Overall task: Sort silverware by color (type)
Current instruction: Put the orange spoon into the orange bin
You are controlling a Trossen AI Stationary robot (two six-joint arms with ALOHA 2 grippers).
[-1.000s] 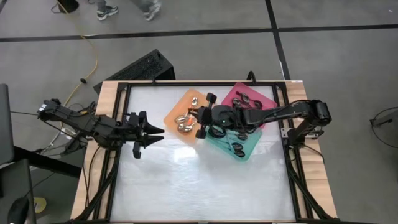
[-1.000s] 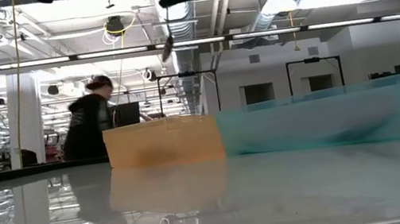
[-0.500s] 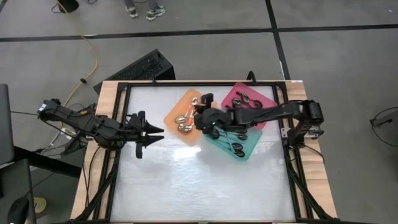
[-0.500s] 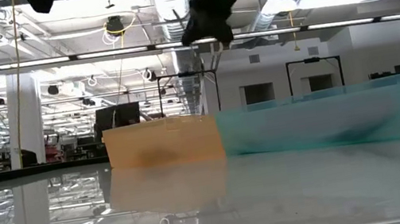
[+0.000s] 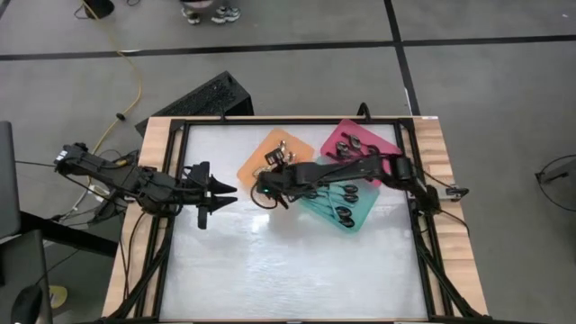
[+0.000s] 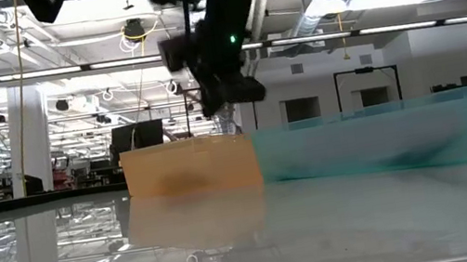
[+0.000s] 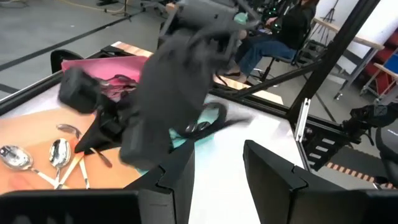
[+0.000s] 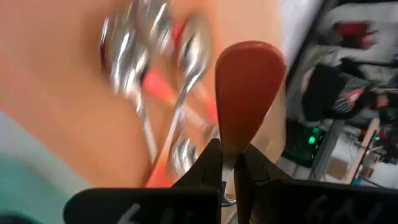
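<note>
My right gripper [image 5: 266, 190] hangs over the near edge of the orange tray [image 5: 255, 153], shut on an orange-handled spoon [image 8: 247, 87]. In the low view it hangs a little above that tray [image 6: 190, 168]. Several shiny spoons with orange handles [image 5: 271, 158] lie in the orange tray. Dark spoons lie in the teal tray [image 5: 358, 221] and in the pink tray [image 5: 369, 133]. My left gripper [image 5: 227, 191] waits open at the table's left, above the surface, pointing toward the trays, with nothing between its fingers [image 7: 177, 180]. My right gripper pinches the spoon between its two fingers [image 8: 208, 165] at the narrow part of the orange handle [image 8: 229, 146]. The handle's broad end sticks out past the fingertips. The gripper slants down toward the table's far edge. The spoon's bowl is hidden behind the fingers. The spoon is lifted clear.
The three trays stand close together at the table's far right. A black frame [image 5: 175, 162] runs around the white table top. Bare white surface [image 5: 288, 261] lies across the near half. A person's feet [image 5: 209, 13] show on the floor beyond the far edge.
My right gripper has come down over much the same spot. It has rolled and tipped downward as it went, staying shut on the spoon. The person is still beyond the table.
</note>
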